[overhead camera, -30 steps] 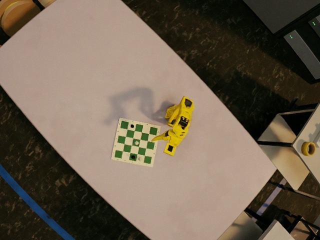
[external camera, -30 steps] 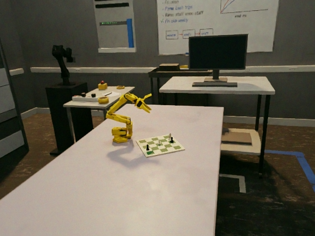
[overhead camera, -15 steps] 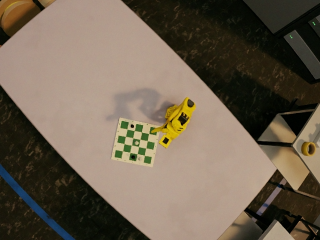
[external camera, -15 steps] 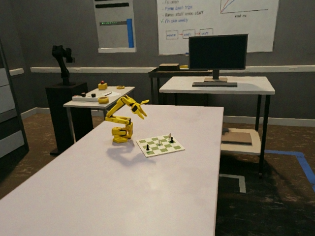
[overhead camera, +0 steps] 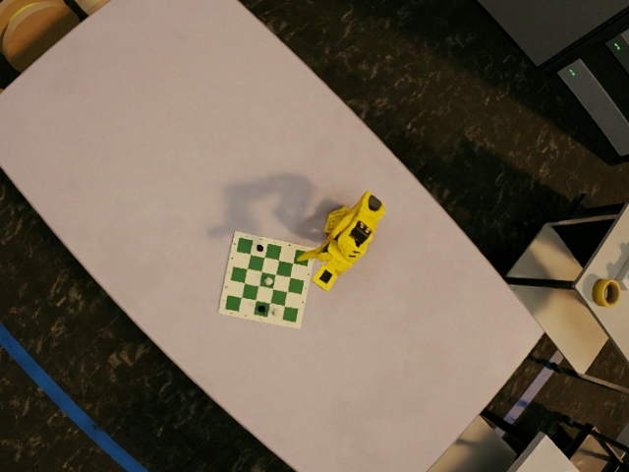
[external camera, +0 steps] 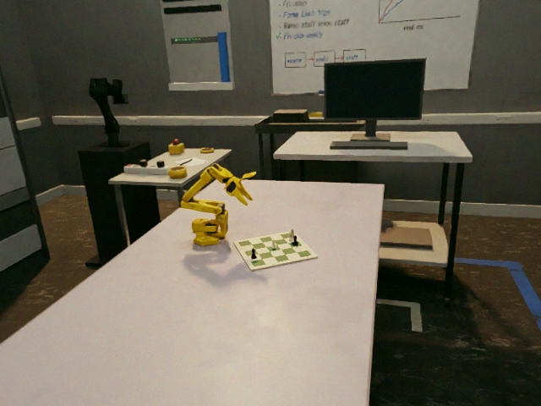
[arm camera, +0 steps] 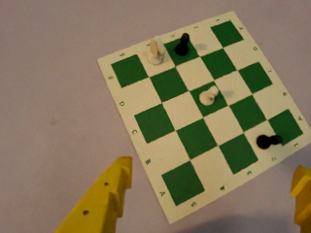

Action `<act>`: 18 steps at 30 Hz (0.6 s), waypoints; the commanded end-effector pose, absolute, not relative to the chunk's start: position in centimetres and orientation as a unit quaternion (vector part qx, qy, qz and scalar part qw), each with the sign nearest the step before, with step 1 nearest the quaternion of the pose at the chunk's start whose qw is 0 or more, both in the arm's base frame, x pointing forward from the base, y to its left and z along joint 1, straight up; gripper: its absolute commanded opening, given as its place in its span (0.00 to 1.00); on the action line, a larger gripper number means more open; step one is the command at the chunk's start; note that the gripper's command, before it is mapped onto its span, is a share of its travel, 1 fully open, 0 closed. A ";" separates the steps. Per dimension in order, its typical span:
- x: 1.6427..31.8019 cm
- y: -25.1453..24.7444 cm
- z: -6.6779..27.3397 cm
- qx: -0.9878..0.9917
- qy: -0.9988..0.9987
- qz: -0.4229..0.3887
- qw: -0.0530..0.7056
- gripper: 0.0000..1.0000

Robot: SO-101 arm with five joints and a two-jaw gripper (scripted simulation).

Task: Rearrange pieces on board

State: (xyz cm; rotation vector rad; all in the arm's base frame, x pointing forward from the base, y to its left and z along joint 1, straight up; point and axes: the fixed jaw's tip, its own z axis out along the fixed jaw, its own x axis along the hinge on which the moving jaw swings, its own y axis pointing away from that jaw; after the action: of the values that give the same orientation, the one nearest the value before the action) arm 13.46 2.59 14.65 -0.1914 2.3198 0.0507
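Across the pale bench (overhead camera: 152, 127) (external camera: 262, 341) (arm camera: 53, 121), gripper (overhead camera: 307, 260) (external camera: 252, 189) (arm camera: 214, 164) partly open, empty, raised above the board (overhead camera: 226, 284) (external camera: 284, 263) (arm camera: 118, 97); upright on E4, a white piece (overhead camera: 274, 312) (external camera: 292, 234) (arm camera: 155, 52); on A2, a black piece (overhead camera: 259, 248) (external camera: 253, 254) (arm camera: 264, 141); on C3, another white one (overhead camera: 268, 280) (external camera: 274, 245) (arm camera: 208, 96).

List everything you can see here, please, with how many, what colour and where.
Main table: one, pale, under board
Board: one, green and cream, beside the yellow arm
Dark pieces: two, black, A2 and E3
Light pieces: two, whitish, C3 and E4
Monitor: one, black, on the back desk
Keyboard: one, dark, before monitor
Whiteboard: one, white, wall
Background arm: one, black, on a pedestal
Yellow arm: one, yellow, on main table
Hand: one, yellow, open, at arm's end
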 end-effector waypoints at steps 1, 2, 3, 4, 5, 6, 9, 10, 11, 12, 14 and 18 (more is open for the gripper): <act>13.3 2.4 14.2 -0.075 0.919 0.016 0.388 0.40; 13.3 2.4 14.2 -0.075 0.919 0.016 0.388 0.40; 13.3 2.4 14.2 -0.075 0.919 0.016 0.388 0.40; 13.3 2.4 14.2 -0.075 0.919 0.016 0.388 0.40; 13.3 2.4 14.2 -0.075 0.919 0.016 0.388 0.40; 13.3 2.4 14.2 -0.075 0.919 0.016 0.388 0.40; 13.3 2.4 14.2 -0.075 0.919 0.016 0.388 0.40; 13.3 2.4 14.2 -0.075 0.919 0.016 0.387 0.40; 13.4 2.4 14.3 -0.074 0.919 0.015 0.387 0.40; 13.4 2.4 14.3 -0.073 0.919 0.015 0.386 0.40; 13.4 2.3 14.3 -0.071 0.920 0.014 0.385 0.40; 13.7 2.1 14.6 -0.062 0.924 0.010 0.378 0.38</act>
State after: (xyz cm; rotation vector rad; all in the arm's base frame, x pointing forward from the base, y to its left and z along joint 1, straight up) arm 13.53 2.40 14.48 -0.1759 2.3377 0.0427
